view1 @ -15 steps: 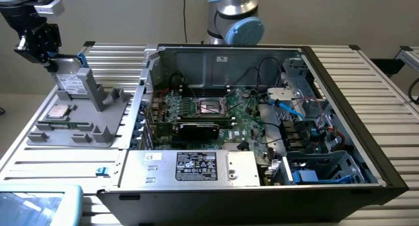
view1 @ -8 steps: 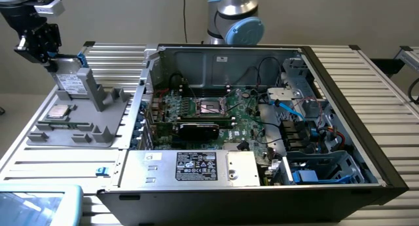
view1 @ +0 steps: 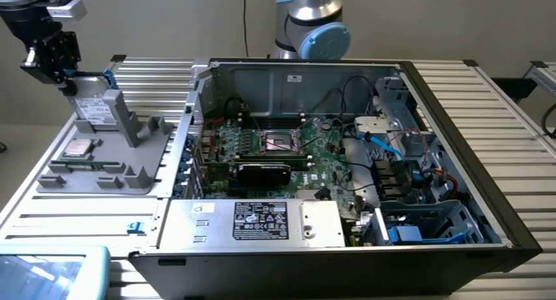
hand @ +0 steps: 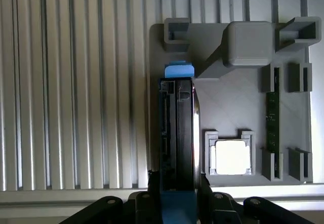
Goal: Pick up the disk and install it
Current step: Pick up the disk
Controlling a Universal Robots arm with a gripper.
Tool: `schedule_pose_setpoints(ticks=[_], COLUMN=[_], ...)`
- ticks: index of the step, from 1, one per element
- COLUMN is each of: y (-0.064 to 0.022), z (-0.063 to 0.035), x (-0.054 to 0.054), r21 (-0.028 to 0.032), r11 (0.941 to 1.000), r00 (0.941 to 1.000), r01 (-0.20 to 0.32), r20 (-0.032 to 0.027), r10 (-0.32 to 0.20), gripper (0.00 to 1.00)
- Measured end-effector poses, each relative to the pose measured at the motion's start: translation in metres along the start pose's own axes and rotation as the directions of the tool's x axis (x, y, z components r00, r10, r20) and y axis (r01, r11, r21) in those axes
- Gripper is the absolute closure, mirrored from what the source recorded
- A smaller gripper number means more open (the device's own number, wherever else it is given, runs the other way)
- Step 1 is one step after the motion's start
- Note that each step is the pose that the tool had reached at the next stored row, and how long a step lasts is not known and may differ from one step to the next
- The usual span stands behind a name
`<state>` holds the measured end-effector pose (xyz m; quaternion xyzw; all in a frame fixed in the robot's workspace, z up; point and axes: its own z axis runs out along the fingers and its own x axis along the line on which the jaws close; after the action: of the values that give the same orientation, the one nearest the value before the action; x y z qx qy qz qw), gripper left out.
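The disk (view1: 94,110) stands on edge in a slot of the grey holder tray (view1: 104,163) at the exterior view's left, its white label facing out and a blue rail along its edge. My gripper (view1: 71,85) sits on its upper end. In the wrist view the disk (hand: 177,127) appears edge-on with a blue tab at its far end, and my gripper (hand: 177,196) has a dark finger pressed against each flat side. The disk still rests in the holder (hand: 238,107).
A small square silver chip (view1: 78,148) and a green memory stick (hand: 272,127) sit in the same holder. The open computer case (view1: 347,150) lies to the exterior view's right, with a drive cage with blue rails (view1: 426,225) and a grey power supply box (view1: 252,222).
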<state>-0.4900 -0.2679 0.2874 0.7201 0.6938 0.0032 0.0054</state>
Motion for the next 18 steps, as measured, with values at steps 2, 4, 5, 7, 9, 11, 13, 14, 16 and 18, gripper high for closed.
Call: schedule_pose_setpoints(ticks=[2,4,5,7,9,11,13,14,16,18], y=[0.0,0.0,0.0,0.0,0.0,0.0,0.0,0.0001,0.0004,0.0009], z=[0.0001,0.0,0.0,0.0,0.0001,0.0001,0.0,-0.0001,-0.0007,-0.0017], x=[-0.0001,-0.0003,-0.0003,-0.0004,-0.0004,-0.0003,-0.0003,-0.0003,-0.0002,-0.0003], r21=[-0.0001,0.0,-0.0002,-0.0002,-0.0003,-0.0002,-0.0002,-0.0002,-0.0003,-0.0005], r11=[1.0,1.0,1.0,1.0,1.0,1.0,1.0,1.0,1.0,1.0], r00=[1.0,1.0,1.0,1.0,1.0,1.0,1.0,1.0,1.0,1.0], r01=[0.0,0.0,-0.002,-0.006,-0.007,-0.007,-0.007,-0.007,-0.008,-0.007], r20=[0.0,0.0001,0.0005,0.003,0.0036,0.0037,0.0037,0.0037,0.0037,0.0036], r10=[0.0,0.0,0.002,0.006,0.007,0.007,0.007,0.007,0.008,0.007], gripper=[0.63,0.63,0.63,0.63,0.63,0.63,0.63,0.63,0.63,0.63])
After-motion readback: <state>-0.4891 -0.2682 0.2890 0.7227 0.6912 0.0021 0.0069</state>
